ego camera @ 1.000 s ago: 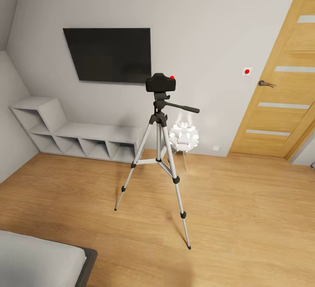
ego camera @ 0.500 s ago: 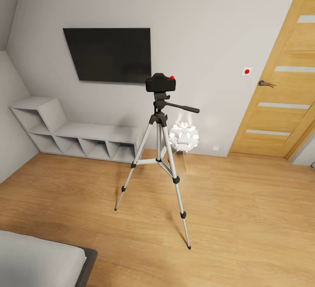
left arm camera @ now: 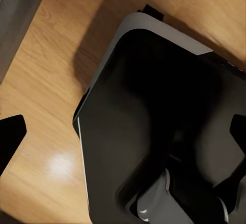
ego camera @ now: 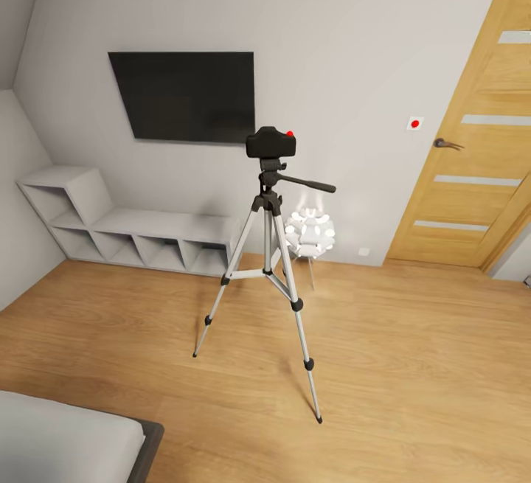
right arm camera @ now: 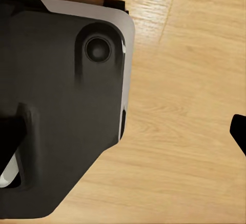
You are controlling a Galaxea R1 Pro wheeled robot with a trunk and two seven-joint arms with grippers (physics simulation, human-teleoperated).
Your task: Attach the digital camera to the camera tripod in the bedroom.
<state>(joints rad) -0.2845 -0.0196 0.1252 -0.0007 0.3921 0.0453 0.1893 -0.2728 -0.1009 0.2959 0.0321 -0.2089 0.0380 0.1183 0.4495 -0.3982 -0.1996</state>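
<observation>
The small black digital camera (ego camera: 271,144) with its red dot sits on the head of the camera tripod (ego camera: 267,276). The tripod stands on the wood floor in the middle of the bedroom, silver legs spread and pan handle pointing right. In the left wrist view my left gripper (left arm camera: 123,134) is open, its dark fingertips (left arm camera: 10,137) far apart over my own black base and the floor. My right gripper (right arm camera: 123,137) is likewise open and empty, with one fingertip (right arm camera: 239,131) at the picture's edge.
A black wall TV (ego camera: 188,96) hangs behind the tripod above a low grey cube shelf (ego camera: 133,236). A white clustered-shade lamp (ego camera: 310,234) stands just behind the tripod. The wooden door (ego camera: 472,144) is at the right, and the grey bed's corner (ego camera: 66,442) is at the lower left.
The head view has shifted slightly, so the camera moved a little. The digital camera and tripod stand as before.
</observation>
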